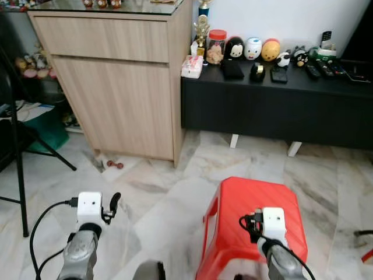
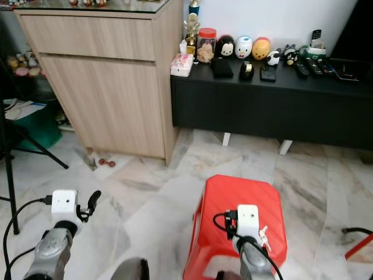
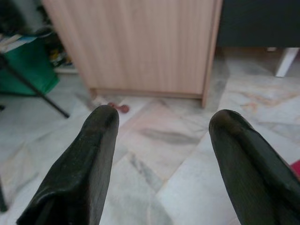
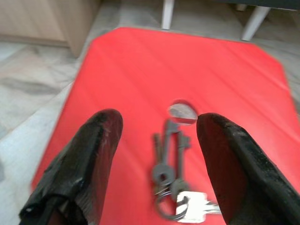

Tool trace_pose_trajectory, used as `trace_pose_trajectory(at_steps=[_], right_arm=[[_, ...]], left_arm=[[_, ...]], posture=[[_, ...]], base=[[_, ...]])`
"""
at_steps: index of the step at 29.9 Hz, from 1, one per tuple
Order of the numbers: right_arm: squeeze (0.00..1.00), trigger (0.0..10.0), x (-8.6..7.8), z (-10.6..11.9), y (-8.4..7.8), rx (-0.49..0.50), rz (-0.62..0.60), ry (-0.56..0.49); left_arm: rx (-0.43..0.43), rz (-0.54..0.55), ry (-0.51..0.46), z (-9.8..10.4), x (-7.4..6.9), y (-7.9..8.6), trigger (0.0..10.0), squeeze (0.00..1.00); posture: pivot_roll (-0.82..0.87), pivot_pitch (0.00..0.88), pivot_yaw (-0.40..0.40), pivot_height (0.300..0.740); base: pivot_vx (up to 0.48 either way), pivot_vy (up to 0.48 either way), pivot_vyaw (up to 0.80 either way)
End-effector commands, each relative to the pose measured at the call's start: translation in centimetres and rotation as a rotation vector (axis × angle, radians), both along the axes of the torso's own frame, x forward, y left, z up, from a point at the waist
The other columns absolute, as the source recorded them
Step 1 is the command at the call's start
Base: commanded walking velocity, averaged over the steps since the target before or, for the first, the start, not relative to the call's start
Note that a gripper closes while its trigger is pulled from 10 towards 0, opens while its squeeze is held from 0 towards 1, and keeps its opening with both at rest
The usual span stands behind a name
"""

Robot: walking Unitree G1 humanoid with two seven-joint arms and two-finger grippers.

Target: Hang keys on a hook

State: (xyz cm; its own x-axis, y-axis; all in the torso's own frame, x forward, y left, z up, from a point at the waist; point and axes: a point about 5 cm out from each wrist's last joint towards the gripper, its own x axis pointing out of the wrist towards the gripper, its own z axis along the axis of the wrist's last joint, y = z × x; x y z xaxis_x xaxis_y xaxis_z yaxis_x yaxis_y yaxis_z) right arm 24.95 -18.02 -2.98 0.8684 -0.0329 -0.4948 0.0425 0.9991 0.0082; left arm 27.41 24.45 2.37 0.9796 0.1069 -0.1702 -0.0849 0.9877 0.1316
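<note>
A bunch of grey keys (image 4: 169, 171) on a ring with a white tag lies flat on the top of a red plastic stool (image 1: 250, 201). My right gripper (image 4: 159, 123) hovers just above the stool, open, with the keys lying below the gap between its two black fingers and apart from both. A glint of the keys (image 2: 263, 236) peeks out beside the right wrist in the right eye view. My left gripper (image 3: 166, 117) is held low over the marble floor to the left of the stool, open and holding nothing.
A tall light-wood cabinet (image 1: 116, 87) stands ahead on the left. A low black console (image 1: 280, 108) carrying toys, a jar and remotes runs along the wall to the right. Black stand legs (image 1: 20, 169) and a green box (image 1: 49, 131) are at far left. A small red object (image 1: 115, 165) lies by the cabinet's foot.
</note>
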Motion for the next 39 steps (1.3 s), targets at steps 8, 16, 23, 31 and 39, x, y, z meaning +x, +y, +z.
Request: trace_pose_trajectory(at_steps=[8,16,23,31,39], right_arm=[[0.0,10.0,-0.6,-0.8,0.3,-0.019,0.044,0.065],[0.0,10.0,-1.2,-1.6,0.6,-0.03,0.068,0.133],[0.0,10.0,-1.2,-1.8,0.6,-0.027,0.059,0.17],[0.0,10.0,-0.1,-1.3,0.7,-0.003,0.029,0.163],[0.0,10.0,0.6,-0.8,0.9,0.014,0.029,0.154]], left_arm=[[0.006,0.0,-0.005,0.1,0.0,0.0,10.0,0.0],[0.008,-0.001,0.0,0.0,-0.1,0.1,10.0,0.0],[0.009,-0.004,0.0,0.0,-0.2,0.0,10.0,0.0],[0.009,-0.022,-0.018,0.1,-0.2,-0.5,10.0,0.0],[0.012,-0.037,-0.074,1.0,0.0,-0.9,10.0,0.0]], posture=[[0.15,0.006,-0.017,0.622],[0.15,0.016,-0.012,0.622],[0.15,0.03,-0.007,0.622],[0.16,0.072,-0.008,0.622],[0.18,0.107,-0.017,0.622]], base=[[0.034,0.0,0.0],[0.0,0.0,0.0],[0.0,0.0,0.0],[0.0,0.0,0.0],[0.0,0.0,0.0]])
